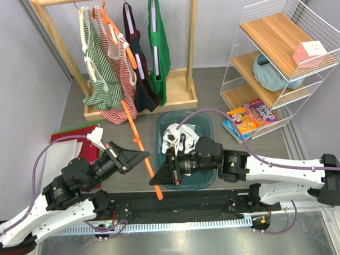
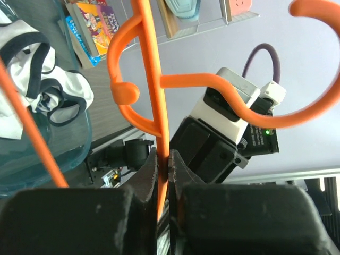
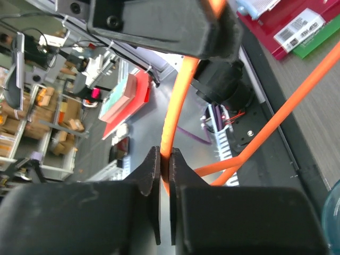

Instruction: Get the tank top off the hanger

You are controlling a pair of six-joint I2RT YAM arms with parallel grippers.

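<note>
Overhead, tank top (image 1: 177, 135) lies in bin (image 1: 207, 121) — wrist views show left claw (image 2: 163, 167), right claw (image 3: 165, 167) pinching hanger (image 2: 154, 106).

Grey wood-grain tabletop (image 1: 210, 83), running back to the wall. At back L: wooden base of clothes rack (image 1: 188, 95), flat on the top. Ctr: teal see-thru bin (image 1: 161, 140), just in front of rack base. R side: white wire shelf unit (image 1: 267, 33) standing on the top; on its bottom shelf, colourful books (image 1: 249, 117) lying flat. L side: red folder (image 1: 69, 136) flat, w/ white sheet (image 1: 61, 152) over it. Near edge: black strip (image 1: 179, 203) across the width.
</note>
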